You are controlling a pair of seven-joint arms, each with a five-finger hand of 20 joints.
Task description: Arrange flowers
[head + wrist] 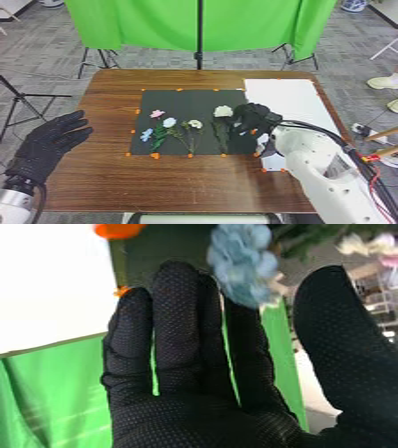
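Got left hand (58,140) spread at the wooden table's (173,192) left, right hand (258,117) at the dark mat's (204,97) right edge, straight fingers and thumb apart, blue flower (242,266) by the fingertips, can't tell if touching. Reads well along: have pink flower (157,113) through white flower (223,111) laid out on the mat, likely blue left to settle. Mind right hand covering that edge, white sheet (284,95) alongside, green cloth (142,25) beyond.
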